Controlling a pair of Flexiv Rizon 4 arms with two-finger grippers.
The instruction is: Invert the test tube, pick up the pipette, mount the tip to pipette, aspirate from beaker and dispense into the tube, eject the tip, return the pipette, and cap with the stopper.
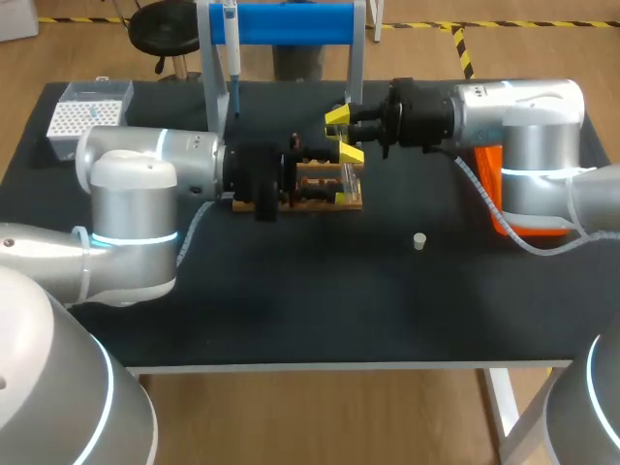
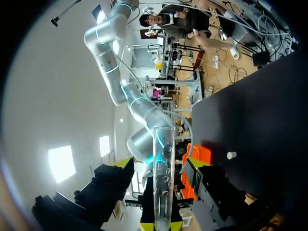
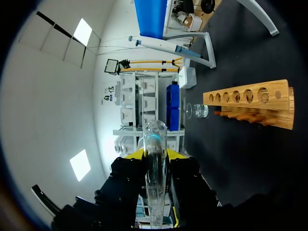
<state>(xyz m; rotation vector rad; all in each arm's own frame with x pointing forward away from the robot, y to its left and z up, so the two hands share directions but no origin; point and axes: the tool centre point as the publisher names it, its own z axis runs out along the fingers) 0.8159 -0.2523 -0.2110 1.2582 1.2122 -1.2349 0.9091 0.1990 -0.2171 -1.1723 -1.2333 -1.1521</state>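
A clear glass test tube (image 3: 155, 163) lies level in the air, with my right gripper (image 3: 156, 154) shut on it and its round end pointing away from that wrist. In the left wrist view the same tube (image 2: 162, 173) runs between the fingers of my left gripper (image 2: 160, 162), which stand apart from the glass on both sides, so that gripper is open. In the head view both grippers meet above the right end of the wooden rack (image 1: 320, 191), where the yellow tips (image 1: 345, 136) show. A small white stopper (image 1: 418, 241) lies on the mat to the right.
The pipette (image 1: 232, 53) hangs on the blue-topped stand (image 1: 291, 23) behind the rack. A white tip box (image 1: 87, 114) sits at the far left. A glass beaker (image 3: 197, 110) stands beyond the rack (image 3: 250, 98). An orange object (image 1: 496, 184) lies under my right arm.
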